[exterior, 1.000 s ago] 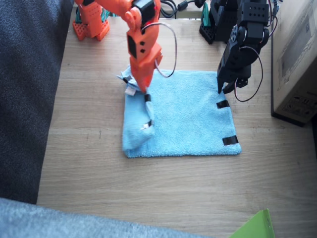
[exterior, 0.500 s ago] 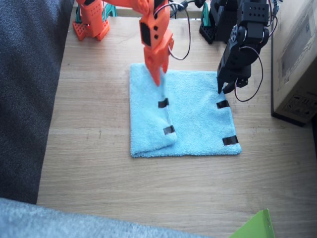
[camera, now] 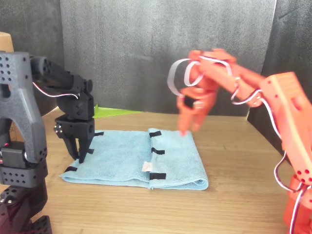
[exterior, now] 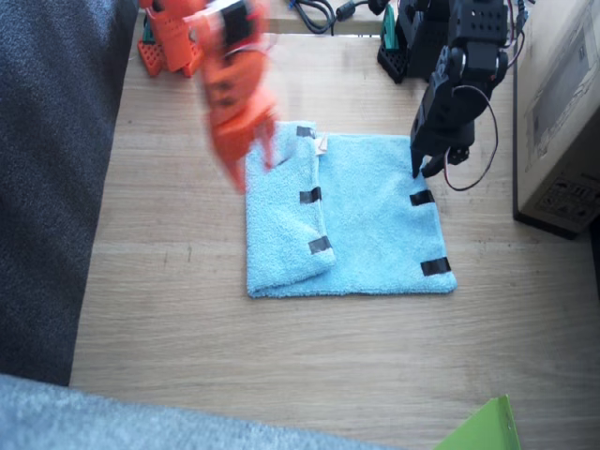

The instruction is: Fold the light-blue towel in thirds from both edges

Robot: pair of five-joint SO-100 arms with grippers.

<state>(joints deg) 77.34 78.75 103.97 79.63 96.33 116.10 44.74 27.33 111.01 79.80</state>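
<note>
I see the light-blue towel (exterior: 347, 211) flat on the wooden table (exterior: 169, 281), one taped edge (exterior: 314, 195) folded over its middle. My right gripper (exterior: 246, 164) hangs blurred above the fold, empty, jaws slightly parted. My left gripper (exterior: 424, 167) points at the other edge (exterior: 427, 230); its jaws are slightly open.

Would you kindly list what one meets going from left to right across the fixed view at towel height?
Dark carpet → bare table → right gripper → folded flap of the towel → single-layer towel → left gripper → cardboard box.
</note>
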